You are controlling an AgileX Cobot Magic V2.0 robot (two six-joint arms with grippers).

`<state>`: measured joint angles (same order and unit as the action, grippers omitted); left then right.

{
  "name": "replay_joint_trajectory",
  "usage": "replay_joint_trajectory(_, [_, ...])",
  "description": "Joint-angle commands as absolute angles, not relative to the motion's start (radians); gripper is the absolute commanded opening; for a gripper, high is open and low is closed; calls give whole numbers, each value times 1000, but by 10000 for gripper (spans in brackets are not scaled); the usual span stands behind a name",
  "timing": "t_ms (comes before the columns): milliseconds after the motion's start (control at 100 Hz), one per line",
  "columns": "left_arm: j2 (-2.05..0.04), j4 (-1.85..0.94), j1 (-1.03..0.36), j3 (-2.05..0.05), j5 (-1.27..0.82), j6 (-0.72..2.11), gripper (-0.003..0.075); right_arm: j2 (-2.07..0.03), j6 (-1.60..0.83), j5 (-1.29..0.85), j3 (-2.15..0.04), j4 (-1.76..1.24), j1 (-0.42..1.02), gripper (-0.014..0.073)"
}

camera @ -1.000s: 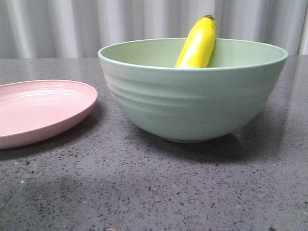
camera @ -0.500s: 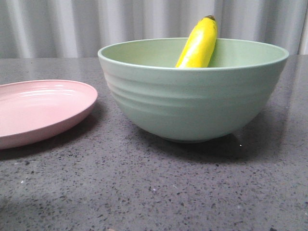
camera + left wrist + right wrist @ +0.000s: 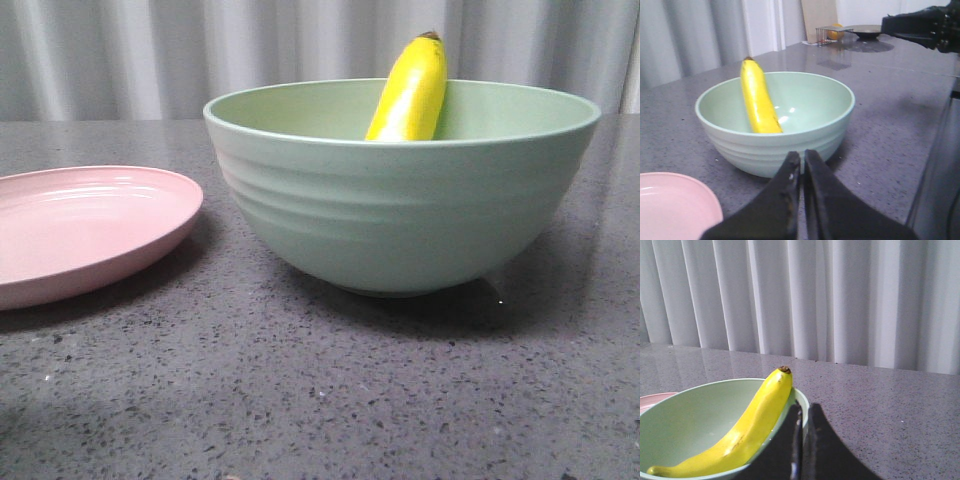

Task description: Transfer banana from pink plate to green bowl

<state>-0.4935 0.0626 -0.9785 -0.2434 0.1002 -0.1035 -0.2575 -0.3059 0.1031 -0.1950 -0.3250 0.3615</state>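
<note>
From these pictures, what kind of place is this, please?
Probably a lab or test bench set up like a kitchen: a speckled grey stone counter, pale pleated curtains behind it, and tableware, a green bowl and pink plate.

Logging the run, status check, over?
Both hands shut, empty, left hand, right hand. Banana leaning in green bowl. Pink plate bare. No obstruction.

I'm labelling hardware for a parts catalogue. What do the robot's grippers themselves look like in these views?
The left gripper and right gripper both have dark, near-black matte fingers, broad at the base and tapering to narrow tips. No cables, markings or coloured pads are visible. The front view shows neither arm.
</note>
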Motion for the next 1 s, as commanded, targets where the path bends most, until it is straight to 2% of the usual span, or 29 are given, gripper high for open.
replay_joint_trajectory(0, [-493, 55, -895, -259, 203, -107, -20, -265, -315, 188, -220, -311, 363, -64])
replay_joint_trajectory(370, [-298, 55, -382, -117, 245, -107, -20, -265, -315, 188, -220, -311, 363, -64])
replay_joint_trajectory(510, [-186, 55, -236, -26, 245, -107, -20, -265, -315, 188, -220, -311, 363, -64])
replay_joint_trajectory(570, [-135, 55, -188, 13, 245, -107, -20, -265, -315, 188, -220, -311, 363, -64])
replay_joint_trajectory(630, [-84, 53, -142, 8, 129, -107, -20, -265, -315, 188, -220, -311, 363, -64])
replay_joint_trajectory(750, [-15, 48, -76, 10, 26, -107, -20, -265, -315, 188, -220, -311, 363, -64])
replay_joint_trajectory(990, [33, 47, -43, 10, -239, -107, -20, -265, -315, 189, -220, -311, 363, -64])
